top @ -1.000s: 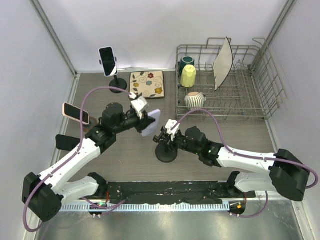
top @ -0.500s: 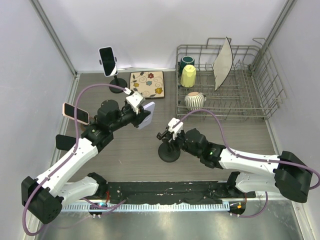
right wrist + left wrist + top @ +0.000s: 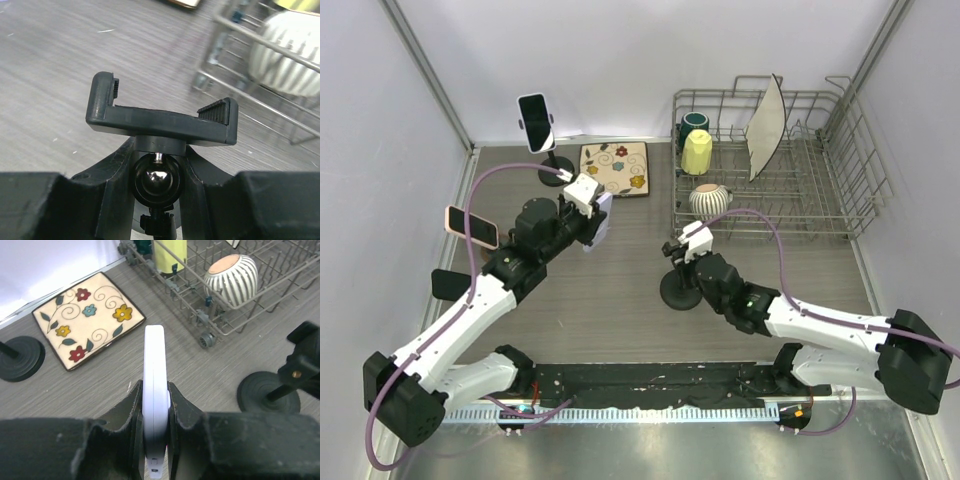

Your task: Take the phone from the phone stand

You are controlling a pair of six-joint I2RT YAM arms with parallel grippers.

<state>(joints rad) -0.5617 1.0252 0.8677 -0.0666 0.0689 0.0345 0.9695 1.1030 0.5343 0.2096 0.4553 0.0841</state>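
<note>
Left of centre in the top view, the left gripper (image 3: 592,225) pinches the phone (image 3: 603,215) on edge, off the table. The left wrist view shows its fingers (image 3: 131,407) pressed against both flat faces of the white slab. Right of centre, the stand (image 3: 680,291) sits on its round base on the table, well apart from the phone. The right gripper (image 3: 157,172) is clamped round the stand's ball joint (image 3: 156,182), just under the cradle (image 3: 160,120). Above the phone in the frame lies a floral plate (image 3: 614,169). A rack (image 3: 820,205) with a striped bowl (image 3: 709,200) fills the upper right. A black phone (image 3: 535,122) and a pink phone (image 3: 471,227) stand at the left.
</note>
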